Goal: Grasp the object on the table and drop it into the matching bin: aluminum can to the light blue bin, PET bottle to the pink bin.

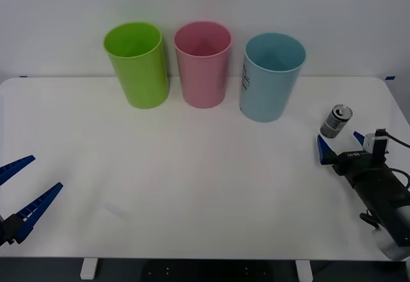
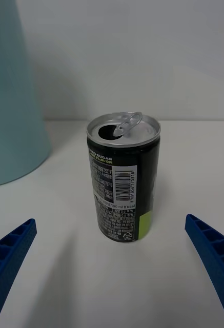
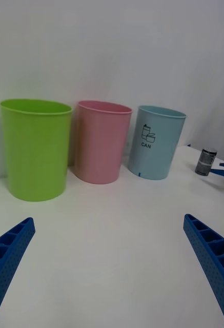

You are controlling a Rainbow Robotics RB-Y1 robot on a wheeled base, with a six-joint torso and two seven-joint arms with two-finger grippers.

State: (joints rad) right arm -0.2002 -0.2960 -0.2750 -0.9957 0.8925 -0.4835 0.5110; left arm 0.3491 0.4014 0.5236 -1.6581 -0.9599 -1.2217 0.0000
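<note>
1. Can (image 1: 336,121) stands upright near the table's (image 1: 192,186) right edge, just right of the blue bin (image 1: 271,77); long axis vertical.
2. Right gripper (image 1: 341,145) sits just in front of the can, fingers spread wide, can centred between them but not yet enclosed; nothing held.
3. Left gripper (image 1: 19,189) idles at the front-left corner, also spread, well apart.
4. Right arm clearly nearer; likely needs a short advance, then closing.
</note>
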